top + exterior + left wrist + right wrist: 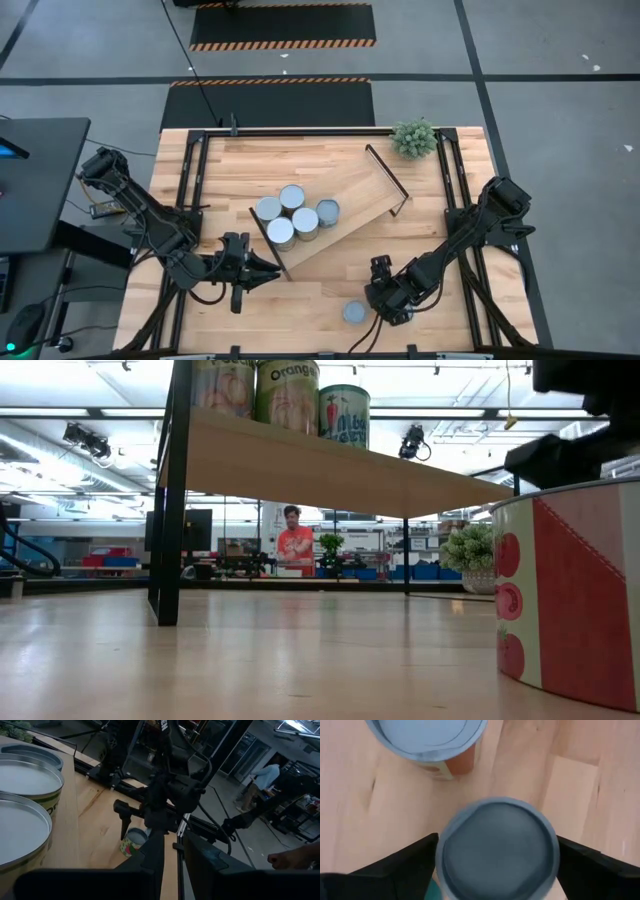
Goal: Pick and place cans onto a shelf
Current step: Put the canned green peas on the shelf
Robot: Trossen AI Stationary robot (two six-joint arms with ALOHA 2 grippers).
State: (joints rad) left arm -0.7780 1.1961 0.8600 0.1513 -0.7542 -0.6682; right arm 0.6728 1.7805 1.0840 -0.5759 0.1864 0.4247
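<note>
**Right claw straddles an upright can**

The left gripper (262, 272) waits by the shelf's (352, 212) left end, narrow and empty. Five cans (305, 222) stand on the shelf. The right gripper (385, 292), the nearer arm, hangs over the table with its jaws wide. A can (499, 847) stands upright directly beneath, between the fingers (395, 865). A spare can (354, 313) stands just beside it.

Robotics lab or industrial workshop: grey concrete floor (560, 90) with hazard-striped black mats (282, 26), wooden workbench (300, 160) on black frame, open hall behind with ceiling strip lights (90, 412), blue storage bins (425, 571), a person (294, 543) standing far back.
</note>
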